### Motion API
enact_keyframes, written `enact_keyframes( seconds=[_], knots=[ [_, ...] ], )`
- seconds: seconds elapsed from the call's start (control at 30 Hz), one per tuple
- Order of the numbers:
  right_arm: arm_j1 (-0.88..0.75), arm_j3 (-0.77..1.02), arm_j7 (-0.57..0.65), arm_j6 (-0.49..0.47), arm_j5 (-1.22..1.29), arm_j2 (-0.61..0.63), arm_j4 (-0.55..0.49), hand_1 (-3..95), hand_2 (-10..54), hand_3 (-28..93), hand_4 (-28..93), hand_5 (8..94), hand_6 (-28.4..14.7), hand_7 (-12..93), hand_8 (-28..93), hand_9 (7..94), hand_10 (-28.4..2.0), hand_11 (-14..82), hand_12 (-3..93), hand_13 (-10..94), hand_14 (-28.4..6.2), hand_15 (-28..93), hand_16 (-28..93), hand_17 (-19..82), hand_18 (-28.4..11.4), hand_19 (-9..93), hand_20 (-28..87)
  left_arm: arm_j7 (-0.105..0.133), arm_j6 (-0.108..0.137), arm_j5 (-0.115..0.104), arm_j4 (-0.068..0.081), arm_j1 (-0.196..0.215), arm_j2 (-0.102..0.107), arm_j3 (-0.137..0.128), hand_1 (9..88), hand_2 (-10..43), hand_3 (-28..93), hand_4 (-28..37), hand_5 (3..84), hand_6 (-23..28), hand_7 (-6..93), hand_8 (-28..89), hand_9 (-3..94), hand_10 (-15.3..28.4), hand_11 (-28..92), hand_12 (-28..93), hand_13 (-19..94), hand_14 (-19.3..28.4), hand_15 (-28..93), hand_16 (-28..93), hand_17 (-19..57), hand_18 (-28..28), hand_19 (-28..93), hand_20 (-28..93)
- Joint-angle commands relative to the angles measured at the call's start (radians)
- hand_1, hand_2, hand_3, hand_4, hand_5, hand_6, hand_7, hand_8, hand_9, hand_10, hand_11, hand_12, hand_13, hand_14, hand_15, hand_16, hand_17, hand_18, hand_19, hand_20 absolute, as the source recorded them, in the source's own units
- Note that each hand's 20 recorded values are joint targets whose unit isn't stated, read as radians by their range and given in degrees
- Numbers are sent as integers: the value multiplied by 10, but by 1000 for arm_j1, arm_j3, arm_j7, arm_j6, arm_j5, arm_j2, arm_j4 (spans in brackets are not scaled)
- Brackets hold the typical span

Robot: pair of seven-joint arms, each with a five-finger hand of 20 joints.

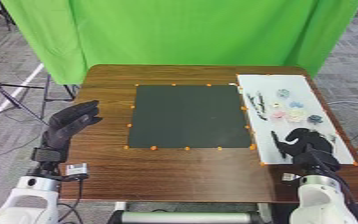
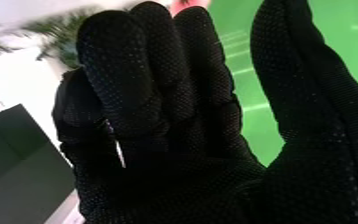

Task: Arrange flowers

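Brown table [image 1: 184, 175] | flowers [image 1: 295, 116] pink, pale blue, slate | left hand [image 1: 65, 125], right hand [image 1: 307, 143] released

Dark mat [image 1: 189, 117]: room to pass
White board [image 1: 273, 83]: flowers [image 1: 295, 116], dark stems [image 1: 262, 105] in the way
Green curtain [image 1: 193, 35]: bars far side

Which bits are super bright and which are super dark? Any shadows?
Right wrist view: the right hand is almost black, while the pale background beside it is washed out to near white. Head view: the white mat is bright, the black mat is dark with no strong glare, and soft shading marks the green curtain's folds.
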Motion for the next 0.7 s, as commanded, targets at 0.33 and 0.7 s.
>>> enact_keyframes(
  seconds=[0.33, 0.7],
  knots=[
    [-4, -54, 53, -40, -50, -56, 41, 487, -95, 597, -210, 562, -6, 418, 210, 713, -129, 377, 357, 799, -56, 578, 336, 398, -217, 783, 583, -20, -11, 16, -20, 16, 0, -13, 324, -53, 602, -146, 459, 28, 151, -77, 448, 158, 194, 99, 434, 202, 272, -39, 128, 165, 218, 206],
    [37, -87, 30, -213, 40, -21, 20, 534, -95, 539, -181, 550, -4, 461, 233, 732, -116, 365, 469, 806, -46, 637, 357, 412, -219, 819, 585, -32, -5, 23, -37, 23, 13, -22, 325, -53, 603, -146, 459, 30, 147, -76, 448, 158, 194, 98, 434, 202, 271, -40, 128, 165, 220, 207]
  ],
)
